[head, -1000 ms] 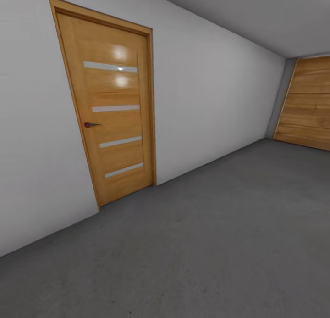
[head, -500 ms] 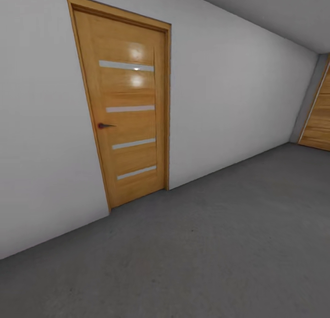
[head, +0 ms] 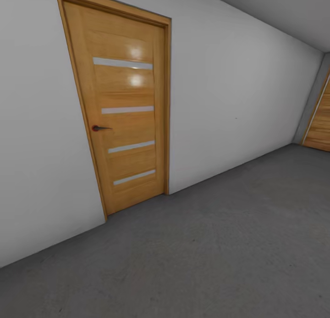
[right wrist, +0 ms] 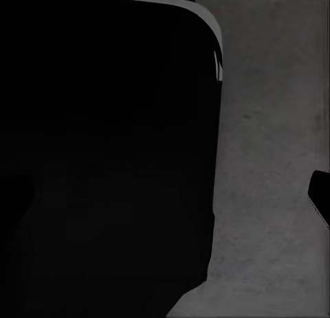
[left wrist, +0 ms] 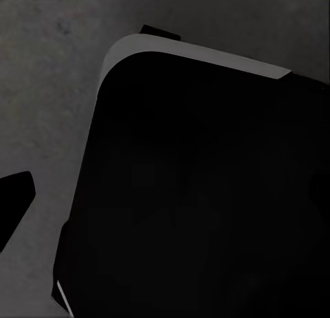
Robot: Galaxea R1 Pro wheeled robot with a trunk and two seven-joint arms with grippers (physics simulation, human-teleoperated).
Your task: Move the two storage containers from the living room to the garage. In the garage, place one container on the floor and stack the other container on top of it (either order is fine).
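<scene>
Two wooden doors show from my head camera. One wooden door, golden-brown with four pale horizontal strips and a dark lever handle on a red rosette, stands shut in a pale grey wall. A slice of a second wooden panel door sits at the far right end of that wall. I see no writing, brand or label on anything here.

Dark grey concrete, the floor, spreads from the wall toward me, rough and matte. By the grey walls and concrete I am in the garage. From here I cannot tell where the two storage containers are.

My left wrist camera looks down at the same concrete past a large black rounded block with a pale grey edge, part of the robot's own body. A dark finger tip juts in at the frame's edge. My right wrist camera gives a like picture: a black rounded block and a sliver of a dark finger over concrete. On either arm I cannot tell whether the fingers are spread or pressed together.
</scene>
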